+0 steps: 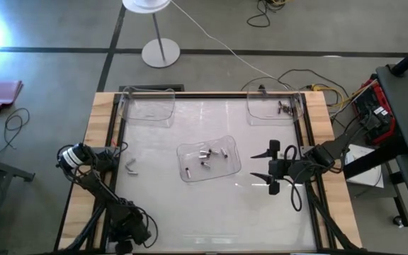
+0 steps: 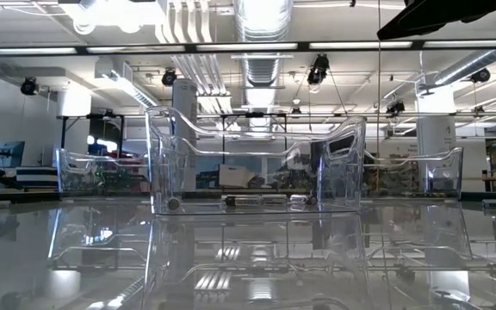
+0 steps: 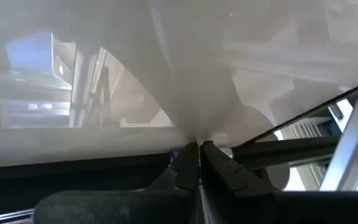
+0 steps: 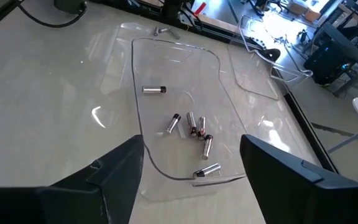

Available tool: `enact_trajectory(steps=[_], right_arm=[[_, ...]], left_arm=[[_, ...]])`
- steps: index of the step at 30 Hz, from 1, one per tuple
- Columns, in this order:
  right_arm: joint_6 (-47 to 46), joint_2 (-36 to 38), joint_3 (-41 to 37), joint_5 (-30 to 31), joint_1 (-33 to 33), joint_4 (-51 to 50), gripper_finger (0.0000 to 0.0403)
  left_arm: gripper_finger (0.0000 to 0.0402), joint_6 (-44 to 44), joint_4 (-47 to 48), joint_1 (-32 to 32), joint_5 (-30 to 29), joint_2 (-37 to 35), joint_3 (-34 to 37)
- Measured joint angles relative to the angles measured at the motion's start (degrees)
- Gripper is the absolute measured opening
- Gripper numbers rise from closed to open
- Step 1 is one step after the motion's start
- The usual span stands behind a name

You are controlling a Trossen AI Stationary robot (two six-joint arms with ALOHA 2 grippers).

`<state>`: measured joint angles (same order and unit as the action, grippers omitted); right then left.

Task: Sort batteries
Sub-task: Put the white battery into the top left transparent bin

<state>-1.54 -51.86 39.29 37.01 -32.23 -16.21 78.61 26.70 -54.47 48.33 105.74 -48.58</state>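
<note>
The right gripper (image 1: 270, 168) hovers over the table (image 1: 161, 205) just right of the middle tray (image 1: 183, 152), fingers spread wide, its arm reaching in from the right edge. Its wrist view looks past both fingers (image 4: 114, 171) onto that tray (image 4: 138, 81).

The left gripper (image 1: 131, 167) rests low near the table's left edge, its fingers pressed together with nothing visible between them; the left arm folds back toward the front-left corner.

Seven or so batteries (image 1: 207, 156) lie loose in the middle tray, most in a close cluster (image 4: 194, 127). A few more batteries (image 1: 284, 108) sit in the back-right tray (image 1: 261, 113). The back-left tray (image 1: 147, 110) shows none. In the low view the middle tray (image 2: 166, 155) stands in front, hiding part of the trays behind.
</note>
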Motion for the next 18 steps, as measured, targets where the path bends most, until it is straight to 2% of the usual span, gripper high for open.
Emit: enact_trajectory(steps=[4, 10, 12, 14, 18], right_arm=[[0.06, 0.00, 0.00, 0.00, 0.00, 0.05, 0.0267], [0.19, 0.00, 0.00, 0.02, 0.00, 0.26, 0.0257], [0.13, 0.00, 0.00, 0.02, 0.00, 0.26, 0.0254], [0.17, 0.00, 0.00, 0.02, 0.00, 0.24, 0.0251], [0.21, 0.00, -0.08, 0.02, 0.00, 0.27, 0.0254]], left_arm=[[0.0000, 0.00, 4.06, 2.25, -5.91, -2.34, -0.86], [0.0000, 0.69, 14.23, 4.95, -18.79, -7.05, -5.51], [0.0000, 1.05, 15.06, 4.93, -20.65, -7.69, -7.11], [0.0000, 0.83, 15.04, 4.26, -18.70, -7.52, -7.82], [0.0000, 0.79, 13.08, 2.22, -6.83, -5.40, -7.95]])
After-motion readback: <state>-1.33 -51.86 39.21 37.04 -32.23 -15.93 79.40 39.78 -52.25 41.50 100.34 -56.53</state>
